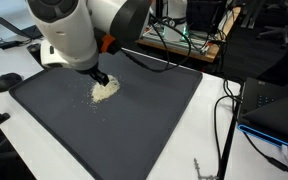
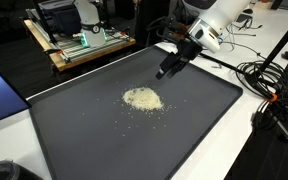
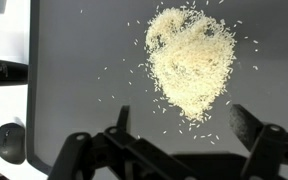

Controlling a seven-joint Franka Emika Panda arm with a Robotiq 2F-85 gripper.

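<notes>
While the hand (image 3: 182,128) hangs empty with its fingers spread wide, just short of the rice pile (image 3: 192,65) in the middle of the dark mat (image 3: 79,95), a slow, level descent seems wisest, so the rice is not scattered. The wrist view shows the stray grains (image 3: 156,100) around the pile; an exterior view shows the hand (image 2: 169,68) raised clear above it
</notes>
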